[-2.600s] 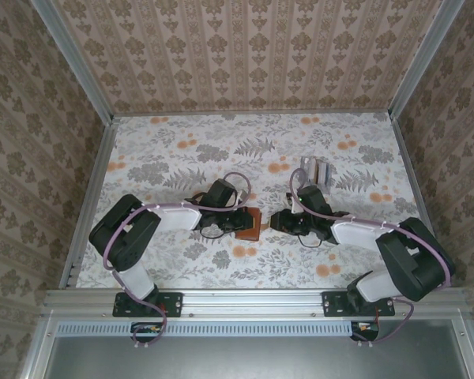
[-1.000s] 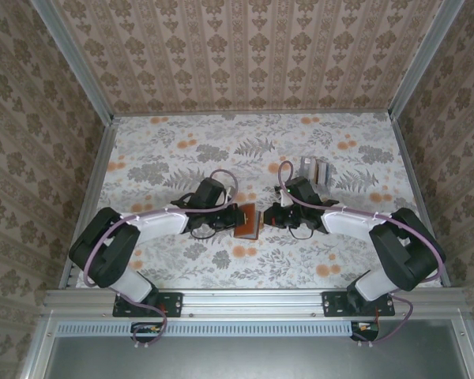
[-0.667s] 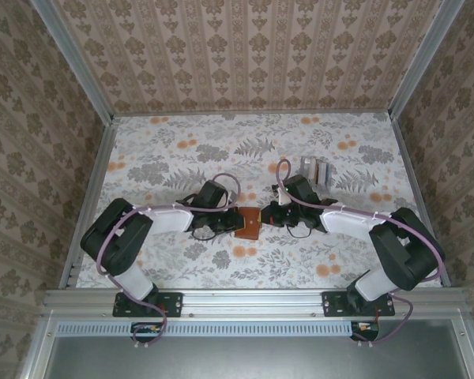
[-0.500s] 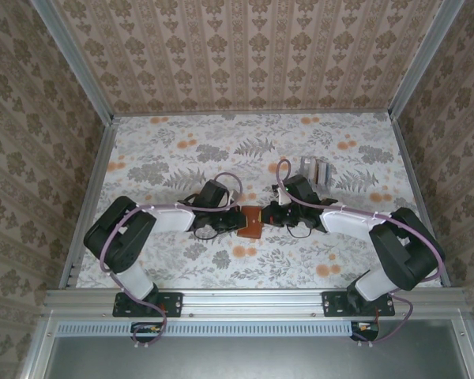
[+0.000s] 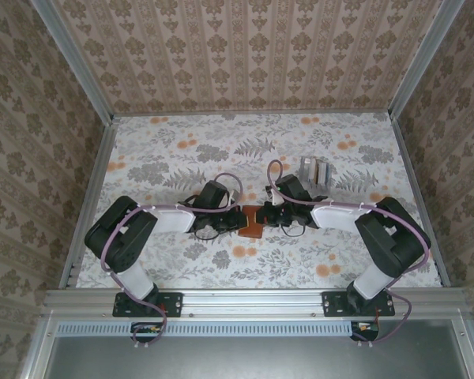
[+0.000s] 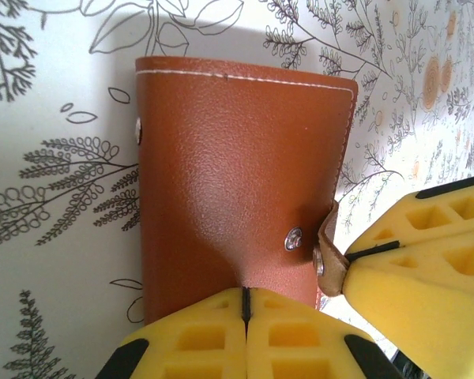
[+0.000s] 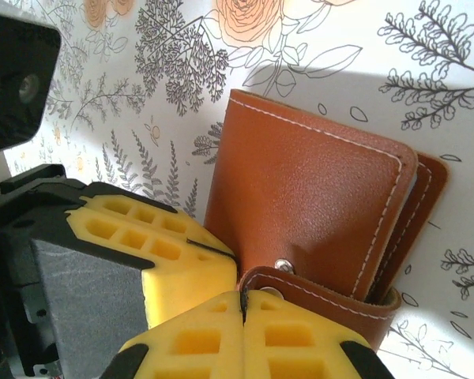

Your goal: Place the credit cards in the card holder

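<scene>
The left gripper (image 6: 245, 314) is closed tight on one edge of the brown card holder (image 6: 237, 158). The right gripper (image 7: 243, 309) pinches its snap strap (image 7: 324, 298).

**Grained leather, shiny studs, matt pads**

I read the reddish-brown leather card holder (image 6: 237, 158) as finely grained with a soft sheen, edged in white thread stitching (image 6: 245, 76). Its small round snap studs (image 6: 293, 234) are shiny metal. My left gripper (image 6: 245, 304) and right gripper (image 7: 243, 304) wear yellow pads (image 6: 300, 339) of matt, waffle-moulded rubbery plastic. Under both tools, the floral-printed table cover (image 6: 55, 197) looks smooth and matt.
</scene>
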Robot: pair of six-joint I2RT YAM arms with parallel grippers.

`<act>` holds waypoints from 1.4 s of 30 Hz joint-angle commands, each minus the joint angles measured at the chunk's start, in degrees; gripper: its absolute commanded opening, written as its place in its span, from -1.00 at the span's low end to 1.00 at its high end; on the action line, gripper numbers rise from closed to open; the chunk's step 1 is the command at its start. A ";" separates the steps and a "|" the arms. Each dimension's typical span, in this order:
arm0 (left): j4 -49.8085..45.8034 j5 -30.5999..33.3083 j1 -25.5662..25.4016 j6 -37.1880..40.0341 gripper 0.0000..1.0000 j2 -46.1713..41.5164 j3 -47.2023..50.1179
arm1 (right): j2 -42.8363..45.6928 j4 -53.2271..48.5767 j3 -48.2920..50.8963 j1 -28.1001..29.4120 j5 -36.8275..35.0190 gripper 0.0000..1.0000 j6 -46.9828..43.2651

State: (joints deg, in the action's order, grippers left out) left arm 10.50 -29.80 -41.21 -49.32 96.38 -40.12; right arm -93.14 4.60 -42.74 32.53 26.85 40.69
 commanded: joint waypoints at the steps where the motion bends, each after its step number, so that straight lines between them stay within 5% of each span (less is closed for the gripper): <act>1: -2.78 2.12 -0.36 -0.47 -0.88 0.61 1.80 | -1.64 1.90 -1.09 0.34 -0.05 -1.00 0.08; 16: -1.74 1.77 -0.36 -0.83 -0.88 0.65 2.29 | -4.24 3.51 -0.79 0.29 0.08 -1.00 1.94; 30: -1.54 1.61 -0.36 -0.86 -0.88 0.65 2.36 | -4.30 -3.76 -1.82 0.07 -0.85 -1.00 0.08; 42: -1.30 1.59 -0.33 -1.18 -0.88 0.31 2.13 | -13.83 -14.18 -5.55 -2.29 -5.54 -1.00 0.64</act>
State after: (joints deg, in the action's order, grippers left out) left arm 12.27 -29.80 -41.19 -50.00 96.38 -39.35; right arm -101.23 -0.30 -49.63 30.92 29.82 41.80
